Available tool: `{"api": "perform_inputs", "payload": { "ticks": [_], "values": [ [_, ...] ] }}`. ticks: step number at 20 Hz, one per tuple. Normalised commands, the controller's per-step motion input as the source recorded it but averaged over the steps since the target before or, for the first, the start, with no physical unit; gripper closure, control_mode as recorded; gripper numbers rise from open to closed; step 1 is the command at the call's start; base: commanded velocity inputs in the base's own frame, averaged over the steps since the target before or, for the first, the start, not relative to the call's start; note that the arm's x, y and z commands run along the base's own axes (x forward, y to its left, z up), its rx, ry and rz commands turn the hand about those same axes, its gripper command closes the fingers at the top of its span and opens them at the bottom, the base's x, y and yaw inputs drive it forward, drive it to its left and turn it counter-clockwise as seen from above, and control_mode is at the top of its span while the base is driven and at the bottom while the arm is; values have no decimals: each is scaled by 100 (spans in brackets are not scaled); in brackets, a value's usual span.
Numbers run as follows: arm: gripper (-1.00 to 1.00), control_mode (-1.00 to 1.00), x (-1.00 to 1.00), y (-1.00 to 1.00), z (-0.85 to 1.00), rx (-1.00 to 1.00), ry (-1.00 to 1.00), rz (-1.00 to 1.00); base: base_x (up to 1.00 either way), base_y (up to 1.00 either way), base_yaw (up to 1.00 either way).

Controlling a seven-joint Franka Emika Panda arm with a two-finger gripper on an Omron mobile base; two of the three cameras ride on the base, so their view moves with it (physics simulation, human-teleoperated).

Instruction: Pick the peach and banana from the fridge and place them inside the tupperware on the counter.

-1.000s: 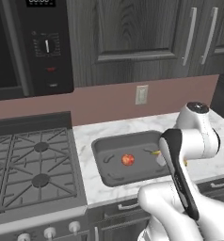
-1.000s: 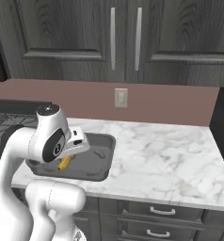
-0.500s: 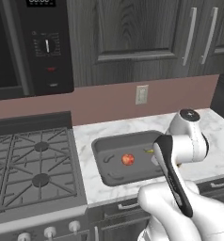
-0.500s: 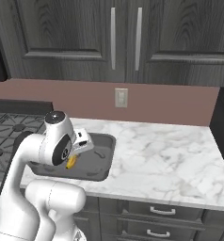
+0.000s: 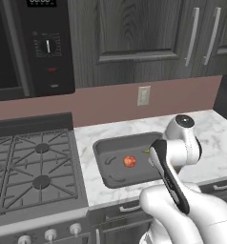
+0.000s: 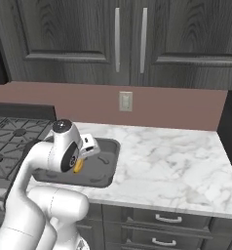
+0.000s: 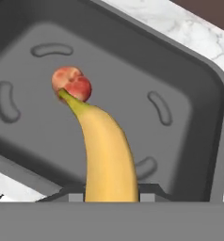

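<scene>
Over the tupperware [image 5: 110,172] on the tabletop [image 6: 176,166] we hold the banana [image 7: 107,155], with our tool [image 7: 111,190] squeezed tight around its middle. A second ago our arm stood higher and a bit more to the right; now it has come down and leaned in, so the banana hangs lower over the dark tray. From the right side we see the yellow banana [image 6: 77,166] peeking out under our white hand, above the tray [image 6: 106,168]. From the hand camera its thin tip points at the peach [image 7: 71,84], which already sits on the tray floor. We cannot tell if the tip touches the peach or only looks like it. The peach [image 5: 129,161] has not moved at all in that time.

So we think one fruit is done and the second is almost there. The banana is over the tray, inside its rim [image 7: 217,122]. What is left, we guess, is to go a little lower and let go. We should watch that the banana does not bump the peach
</scene>
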Motion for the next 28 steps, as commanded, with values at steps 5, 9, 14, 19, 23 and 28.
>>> {"api": "perform_inputs", "payload": {
  "ticks": [5,9,14,19,23,28],
  "values": [
    [100,-100,44,0,-12,0,0,0,0,0,0],
    [100,-100,42,0,-17,0,0,0,0,0,0],
    [100,-100,38,0,-24,0,0,1,0,0,0],
    [100,-100,19,1,-36,0,0,0,0,0,0],
    [100,-100,2,3,-53,0,0,0,0,0,0],
    [100,-100,11,2,-36,0,0,0,0,0,0]
  ]
}}
